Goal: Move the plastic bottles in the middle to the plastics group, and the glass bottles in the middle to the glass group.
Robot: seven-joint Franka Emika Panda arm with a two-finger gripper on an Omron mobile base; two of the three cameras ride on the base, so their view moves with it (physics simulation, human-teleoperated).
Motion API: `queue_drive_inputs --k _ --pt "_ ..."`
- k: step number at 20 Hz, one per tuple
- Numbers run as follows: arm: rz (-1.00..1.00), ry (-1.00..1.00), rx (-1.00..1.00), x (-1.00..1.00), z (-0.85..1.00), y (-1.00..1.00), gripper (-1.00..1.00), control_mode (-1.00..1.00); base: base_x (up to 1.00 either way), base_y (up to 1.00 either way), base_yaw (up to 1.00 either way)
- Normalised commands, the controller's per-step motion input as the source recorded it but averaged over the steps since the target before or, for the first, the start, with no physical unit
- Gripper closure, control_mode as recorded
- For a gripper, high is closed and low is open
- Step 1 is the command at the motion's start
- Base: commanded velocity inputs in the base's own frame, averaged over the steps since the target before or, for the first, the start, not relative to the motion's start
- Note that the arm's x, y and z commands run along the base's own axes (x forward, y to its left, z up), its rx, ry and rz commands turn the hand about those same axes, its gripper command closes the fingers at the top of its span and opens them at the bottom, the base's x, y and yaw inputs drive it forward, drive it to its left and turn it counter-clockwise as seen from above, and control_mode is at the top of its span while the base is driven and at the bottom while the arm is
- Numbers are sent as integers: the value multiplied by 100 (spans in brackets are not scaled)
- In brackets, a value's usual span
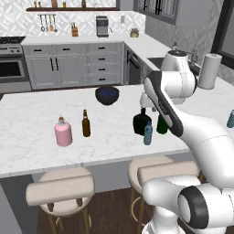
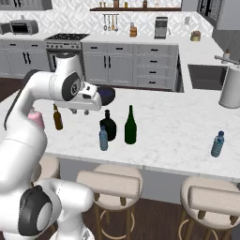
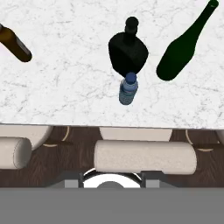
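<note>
In the middle of the island stand a small pale-blue plastic bottle [image 1: 148, 133] [image 2: 103, 138] [image 3: 128, 89], a squat black glass bottle [image 1: 141, 122] [image 2: 108, 126] [image 3: 128, 52] just behind it, and a tall dark-green wine bottle [image 1: 162, 124] [image 2: 131, 125] [image 3: 181, 48] beside them. The glass group is a pink bottle [image 1: 63, 132] [image 2: 36, 119] and a slim brown bottle [image 1: 86, 124] [image 2: 57, 117] [image 3: 15, 45]. A capped blue bottle [image 1: 231, 119] [image 2: 217, 144] marks the plastics group. My gripper [image 2: 80, 112] hovers above the counter, looking down on the middle bottles, fingers apart and holding nothing.
A dark bowl [image 1: 107, 95] [image 2: 107, 95] sits at the island's far side. A paper towel roll [image 1: 209, 71] [image 2: 231, 87] stands near the sink [image 2: 206, 75]. Padded stools [image 1: 59, 189] [image 2: 110, 185] line the near edge of the counter.
</note>
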Motion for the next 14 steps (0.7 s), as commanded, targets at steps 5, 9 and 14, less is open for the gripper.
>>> queue_drive_inputs --k 5,9,14 --pt "-2 -7 0 2 -18 0 -100 -100 0 0 0" --pt "0 -5 0 0 -32 -1 -100 -100 0 0 0" --pt "0 -5 0 1 -23 -18 -100 -100 0 0 0"
